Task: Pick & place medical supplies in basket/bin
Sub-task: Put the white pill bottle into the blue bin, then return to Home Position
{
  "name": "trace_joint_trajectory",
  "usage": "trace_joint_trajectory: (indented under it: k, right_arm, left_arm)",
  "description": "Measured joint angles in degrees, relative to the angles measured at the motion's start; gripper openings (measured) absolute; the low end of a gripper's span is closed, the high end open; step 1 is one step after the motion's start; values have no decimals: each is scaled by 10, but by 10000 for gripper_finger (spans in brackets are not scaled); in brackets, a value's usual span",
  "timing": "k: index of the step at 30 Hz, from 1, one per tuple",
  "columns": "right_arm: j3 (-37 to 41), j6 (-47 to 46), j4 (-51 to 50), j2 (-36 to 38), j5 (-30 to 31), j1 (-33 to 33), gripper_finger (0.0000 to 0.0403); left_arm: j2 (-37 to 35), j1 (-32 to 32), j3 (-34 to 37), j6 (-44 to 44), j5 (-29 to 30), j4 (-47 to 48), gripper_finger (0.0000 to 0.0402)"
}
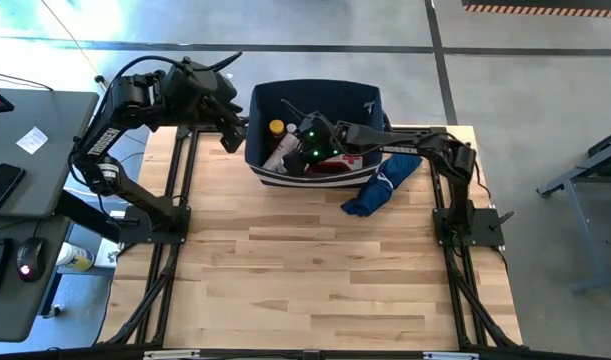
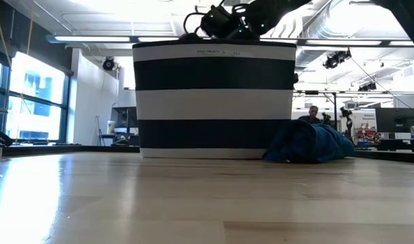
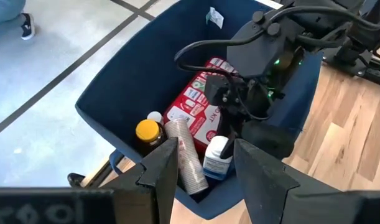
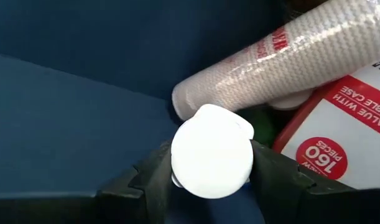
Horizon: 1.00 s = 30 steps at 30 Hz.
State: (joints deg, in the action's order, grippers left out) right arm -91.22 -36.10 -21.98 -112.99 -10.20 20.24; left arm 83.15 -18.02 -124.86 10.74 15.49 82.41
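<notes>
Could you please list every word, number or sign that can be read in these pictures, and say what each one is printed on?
"160 PIECES": in a red circle on the red-and-white first aid pouch, right wrist view.
"VALUE WITH" and "ABLE CASE": two cut-off lines on the same pouch.
Red lettering on the white mesh roll: too cut off to read.
Small print along the top rim of the bin, low view: too small to read.
Label on the small white bottle: blurred.

Grey concrete floor (image 1: 525, 80), dark desk (image 1: 30, 150) alongside, bright windows (image 2: 24, 108), ceiling striplights (image 2: 91, 38).
</notes>
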Motion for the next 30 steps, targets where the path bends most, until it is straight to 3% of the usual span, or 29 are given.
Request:
trace_joint_trajectory:
  k: [15, 24, 30]
  right_arm:
    - [2, 6, -2, -8, 66, 9, 201]
    - [3, 8, -4, -5, 44, 9, 243]
    - [4, 13, -4, 34, 38, 9, 264]
  left_arm:
    - [0, 0, 0, 16, -25, 0, 188]
    - [0, 0, 0, 45, -48, 0, 188]
    - [-2, 0, 0, 61, -60, 2, 188]
